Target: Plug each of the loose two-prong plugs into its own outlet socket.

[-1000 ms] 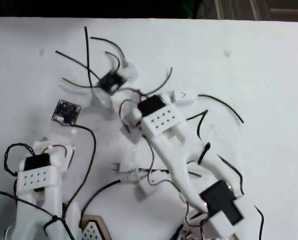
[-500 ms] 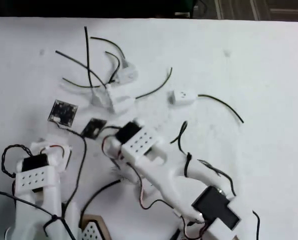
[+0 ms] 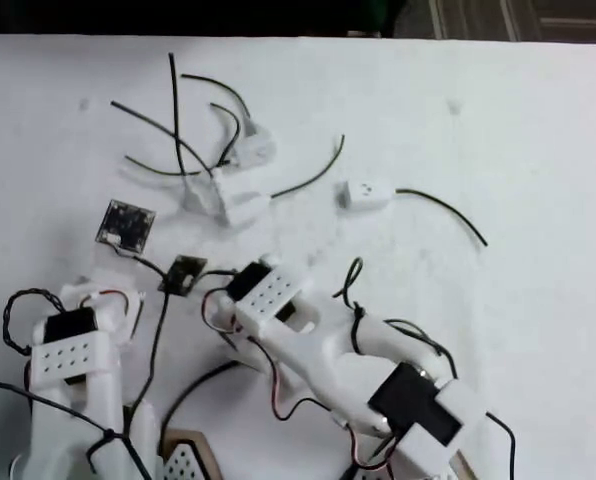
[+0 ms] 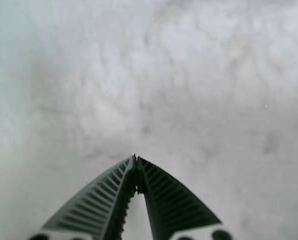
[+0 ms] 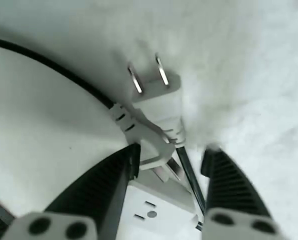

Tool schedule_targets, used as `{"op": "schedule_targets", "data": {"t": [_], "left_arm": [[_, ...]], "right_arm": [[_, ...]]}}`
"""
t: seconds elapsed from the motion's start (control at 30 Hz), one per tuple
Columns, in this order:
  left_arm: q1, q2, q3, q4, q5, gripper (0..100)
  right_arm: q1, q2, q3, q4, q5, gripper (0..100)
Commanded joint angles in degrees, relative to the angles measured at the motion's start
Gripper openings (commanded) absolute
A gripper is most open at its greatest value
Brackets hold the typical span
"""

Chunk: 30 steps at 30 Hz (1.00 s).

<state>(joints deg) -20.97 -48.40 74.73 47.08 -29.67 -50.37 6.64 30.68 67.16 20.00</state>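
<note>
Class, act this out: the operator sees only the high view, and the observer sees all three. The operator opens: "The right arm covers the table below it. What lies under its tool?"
Observer: In the right wrist view, a white two-prong plug lies just beyond the right tool, with its prongs pointing away from the tool.
Operator: Is that tool open?
Observer: Yes. Its fingers stand apart, and a white outlet socket shows between them.
Operator: And the left tool?
Observer: The left tool is shut, over bare table.
</note>
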Motion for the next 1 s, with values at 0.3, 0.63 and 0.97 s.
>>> {"op": "schedule_targets", "data": {"t": [0.3, 0.63, 0.97], "left_arm": [[-0.57, -1.45, -0.35, -1.32, -0.53, 2], [-0.57, -1.45, -0.35, -1.32, -0.53, 2], [-0.57, -1.45, -0.35, -1.32, -0.53, 2]], "right_arm": [[-1.63, 1.45, -0.26, 2.59, 0.26, 22.2], [-5.23, 1.10, -0.70, 2.33, 0.53, 0.9], [1.45, -9.98, -1.32, 4.88, 4.75, 1.7]]}}
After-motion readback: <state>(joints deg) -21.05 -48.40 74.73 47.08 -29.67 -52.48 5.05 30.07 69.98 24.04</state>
